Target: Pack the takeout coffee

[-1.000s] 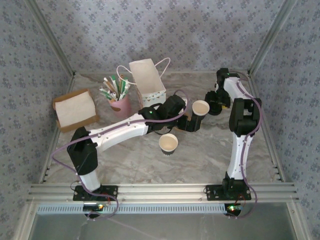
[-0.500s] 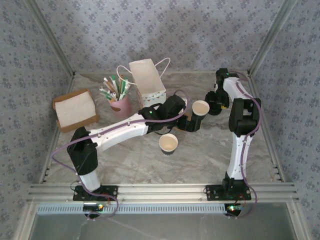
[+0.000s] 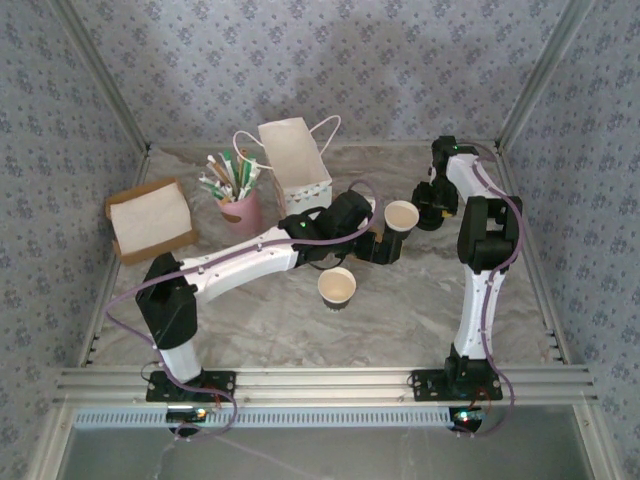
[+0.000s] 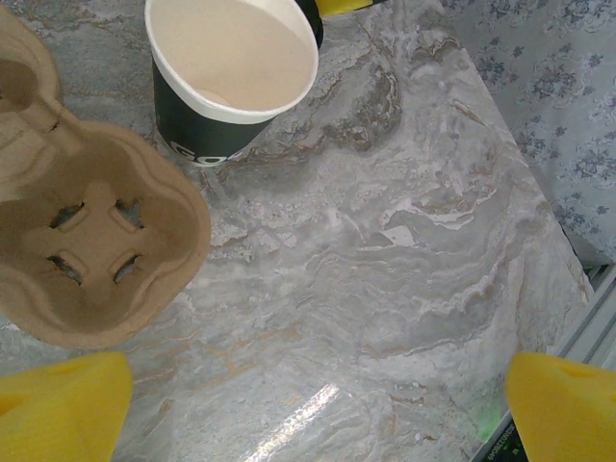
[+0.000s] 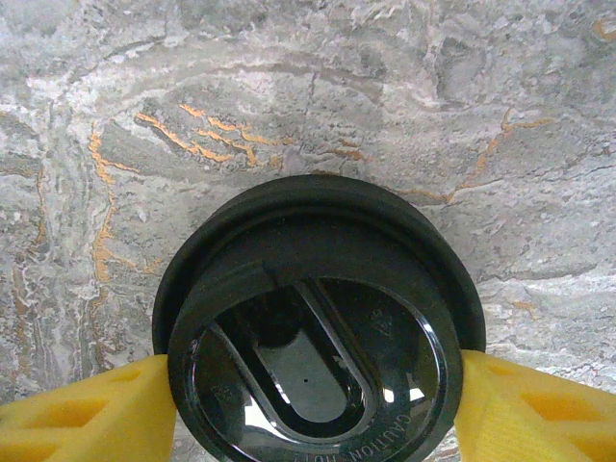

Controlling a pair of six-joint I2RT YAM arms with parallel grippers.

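Since the dark-walled paper cup point(image 3: 337, 287) stands upright and lidless on the grey marbled table point(image 4: 404, 250), between the two arms and apart from both grippers, nothing is steadying it. Likely handling: very light, with a thin paper wall that dents under a hard squeeze. It is stiffest just under the rolled rim, and the waxy skin is a little slick. Best hold is probably across the upper wall below the rim, jaws level, pressure gentle, cup kept vertical. Contents cannot be made out from above, so treat it as spillable. Right gripper point(image 5: 316, 361) has its yellow pads pressed against opposite edges of the round black plastic lid point(image 5: 313, 327), sip-slot side up, and appears to be clamping it. Lid judged stiff at the rim, springy in the middle and smooth, so an edge grip could slip or pop. Left gripper point(image 4: 318, 361) hangs with jaws spread wide, nothing between them, above bare marble. Ahead of it sit the brown moulded-pulp cup carrier point(image 4: 96, 241) and, just beside that, the dark-walled paper cup point(image 4: 207, 135), cream inside.
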